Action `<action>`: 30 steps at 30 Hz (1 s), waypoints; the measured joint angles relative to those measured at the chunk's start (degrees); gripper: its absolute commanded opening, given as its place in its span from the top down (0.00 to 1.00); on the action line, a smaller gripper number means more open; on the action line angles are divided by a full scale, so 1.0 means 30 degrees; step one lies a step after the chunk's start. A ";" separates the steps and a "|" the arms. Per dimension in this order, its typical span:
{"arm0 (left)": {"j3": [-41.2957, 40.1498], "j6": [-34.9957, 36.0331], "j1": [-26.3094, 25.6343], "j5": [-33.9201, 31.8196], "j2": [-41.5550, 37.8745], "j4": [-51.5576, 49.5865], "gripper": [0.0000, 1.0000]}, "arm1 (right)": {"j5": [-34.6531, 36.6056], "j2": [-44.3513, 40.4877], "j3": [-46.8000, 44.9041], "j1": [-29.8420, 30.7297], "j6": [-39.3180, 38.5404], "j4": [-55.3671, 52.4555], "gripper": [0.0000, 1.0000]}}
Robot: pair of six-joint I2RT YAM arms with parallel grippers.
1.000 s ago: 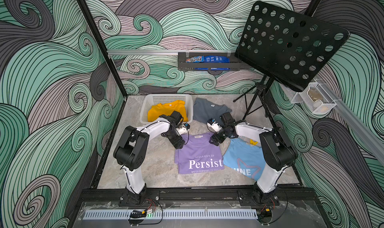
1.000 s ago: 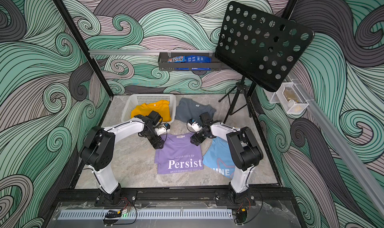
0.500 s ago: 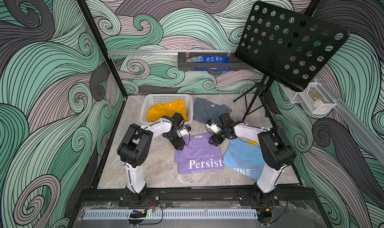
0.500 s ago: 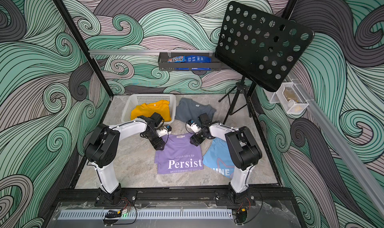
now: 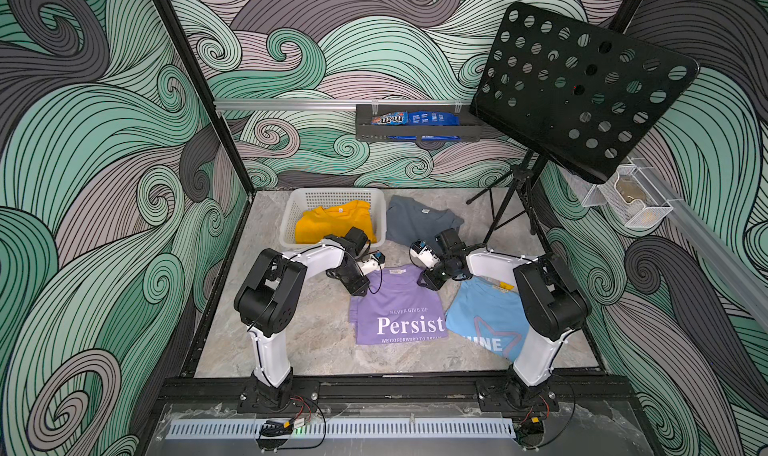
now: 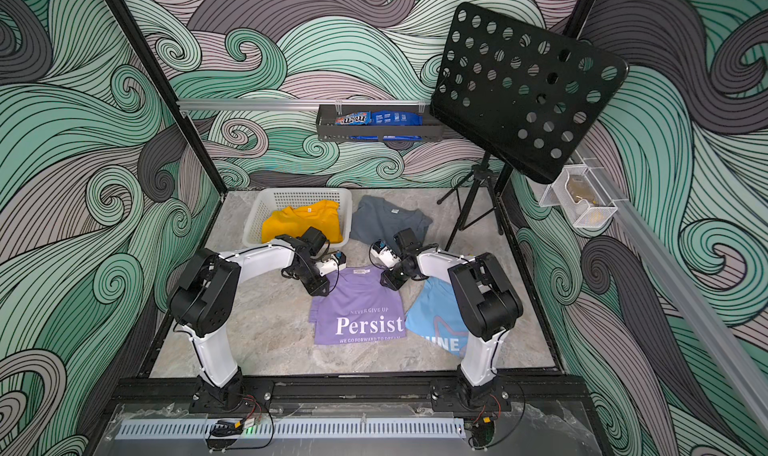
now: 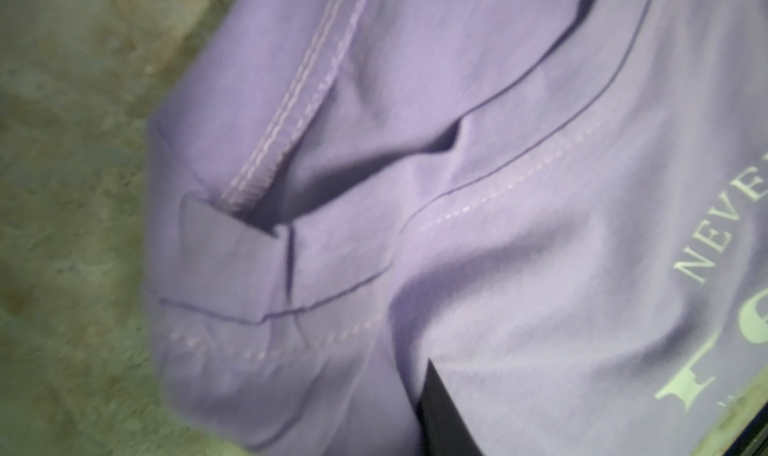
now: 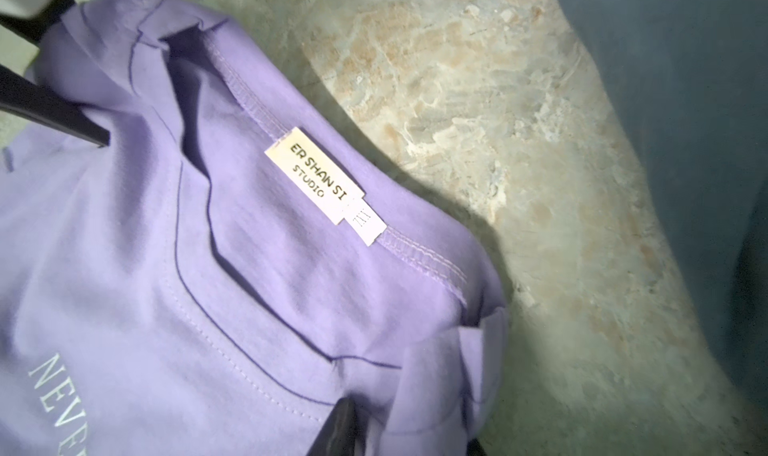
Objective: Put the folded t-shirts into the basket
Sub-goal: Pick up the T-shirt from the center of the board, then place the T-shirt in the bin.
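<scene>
Mid-table, 5 o'clock of basket: lilac Persist tee lies on marble tabletop. Left gripper pinches 11 o'clock shoulder corner, right gripper pinches 1 o'clock one. Soft, light, floppy cotton, so I'd guess fold sags; grab all layers.

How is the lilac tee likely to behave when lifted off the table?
Probably floppy: the lilac tee bunches into soft wrinkles by its collar. Its layers look loose, so the fold may sag open. Likely light, being thin cloth.
</scene>
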 measured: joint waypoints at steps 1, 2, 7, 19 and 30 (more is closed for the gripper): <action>-0.0109 -0.0036 -0.0015 0.0051 -0.0117 0.0080 0.89 | -0.0219 -0.0022 -0.0058 0.0000 0.0124 0.0124 0.86; -0.0182 -0.0073 -0.0015 0.0080 -0.0226 0.0131 0.92 | -0.0350 -0.0080 -0.0138 0.0015 0.0255 0.0255 0.90; -0.0488 -0.0138 0.0015 0.0503 -0.0546 0.0219 1.00 | -0.0867 -0.1005 -0.1122 0.0022 0.0874 0.1144 1.00; -0.0044 0.0415 0.1464 0.3257 -0.2732 -0.1785 1.00 | -0.4299 -0.6258 -0.2441 -0.0262 0.1625 0.3133 1.00; 0.4000 0.1166 0.3555 0.3891 -0.5646 -0.6637 1.00 | -0.5639 -0.8145 -0.0226 0.0852 0.3075 0.4182 1.00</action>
